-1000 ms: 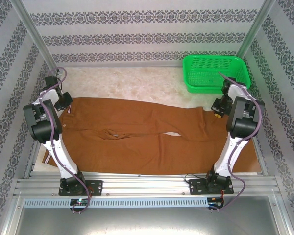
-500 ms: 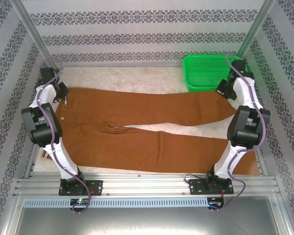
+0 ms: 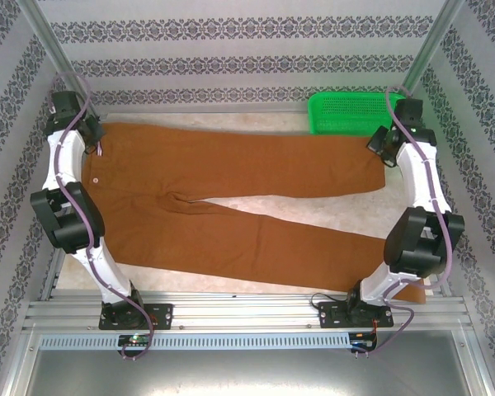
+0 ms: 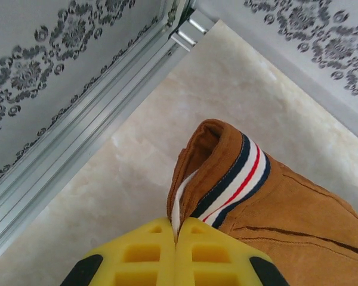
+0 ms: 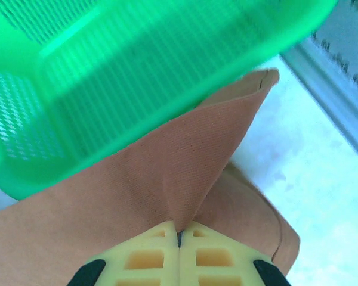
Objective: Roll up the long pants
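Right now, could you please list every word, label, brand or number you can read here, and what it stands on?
None: no readable text anywhere.
The striped label on the pants waistband shows only navy, white and red stripes, no letters.
The green basket and the patterned walls carry no words or numbers.

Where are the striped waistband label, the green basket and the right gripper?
striped waistband label (image 4: 235, 179): left wrist view, middle of its stripes.
green basket (image 3: 346, 115): top external view, bare mesh floor.
right gripper (image 5: 179, 235): right wrist view, where its shut fingertips meet on the long pants (image 5: 185, 161).
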`<state>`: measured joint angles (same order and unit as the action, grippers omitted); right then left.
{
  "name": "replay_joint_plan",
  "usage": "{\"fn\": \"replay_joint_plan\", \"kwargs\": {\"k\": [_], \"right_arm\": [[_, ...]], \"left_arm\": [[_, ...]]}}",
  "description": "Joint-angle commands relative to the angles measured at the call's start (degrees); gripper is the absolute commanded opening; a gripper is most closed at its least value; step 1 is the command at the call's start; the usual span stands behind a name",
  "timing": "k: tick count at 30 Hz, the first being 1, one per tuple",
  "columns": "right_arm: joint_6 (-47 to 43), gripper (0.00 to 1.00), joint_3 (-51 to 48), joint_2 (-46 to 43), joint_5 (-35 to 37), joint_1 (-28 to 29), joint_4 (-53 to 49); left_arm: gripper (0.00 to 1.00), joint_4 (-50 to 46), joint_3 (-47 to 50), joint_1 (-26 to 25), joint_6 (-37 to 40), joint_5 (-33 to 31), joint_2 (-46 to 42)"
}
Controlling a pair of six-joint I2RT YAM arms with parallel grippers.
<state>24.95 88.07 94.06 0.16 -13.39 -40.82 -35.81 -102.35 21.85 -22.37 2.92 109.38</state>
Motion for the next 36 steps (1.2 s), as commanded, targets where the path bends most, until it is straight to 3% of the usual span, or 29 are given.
{"fn": "replay_joint_plan", "kwargs": {"k": [1, 4, 8, 12, 19, 27, 32, 33, 35, 36], "right_arm": [[-0.2, 0.0, 3.25, -1.94, 2.84, -0.63, 1.21], [0.09, 0.0, 1.45, -4.41, 3.91, -0.45, 1.31], [0.58, 0.0, -8.35, -12.04, 9.35, -0.36, 5.54], [1.16, 0.0, -18.92, -20.33, 13.34, -0.89, 11.24], [4.41, 0.0, -30.67, -31.42, 24.13, -1.29, 11.48], [18.41, 0.0, -44.59, -45.16, 31.44, -2.51, 9.43], [30.68, 0.0, -53.2, -56.84, 35.88, -2.54, 5.44], [33.88, 0.0, -55.11, -59.72, 37.48, -2.58, 3.99], [34.9, 0.48, -58.96, -65.58, 37.65, -2.55, 5.66], [34.6, 0.58, -60.41, -68.43, 37.58, -2.62, 6.49]], "left_arm": [[0.0, -0.64, -3.15, 0.79, -2.06, -2.34, -1.32], [0.0, -0.04, -2.02, 0.98, -2.51, -3.99, -3.38], [0.0, 2.2, 1.97, 2.5, -4.38, -6.08, -7.08], [0.0, 7.33, 10.01, 5.18, -8.4, -6.07, -11.65], [0.0, 15.35, 26.19, 8.66, -15.77, -10.36, -19.73], [0.0, 23.56, 47.49, 11.98, -30.62, -18.28, -31.81], [0.0, 18.82, 54.02, 12.44, -40.85, -27.84, -39.7], [0.04, 17.58, 55.01, 12.6, -43.18, -29.69, -41.15], [0.28, 16.19, 56.82, 12.82, -47.27, -32.08, -43.23], [0.38, 15.81, 58.01, 13.25, -49.85, -32.76, -43.93]]}}
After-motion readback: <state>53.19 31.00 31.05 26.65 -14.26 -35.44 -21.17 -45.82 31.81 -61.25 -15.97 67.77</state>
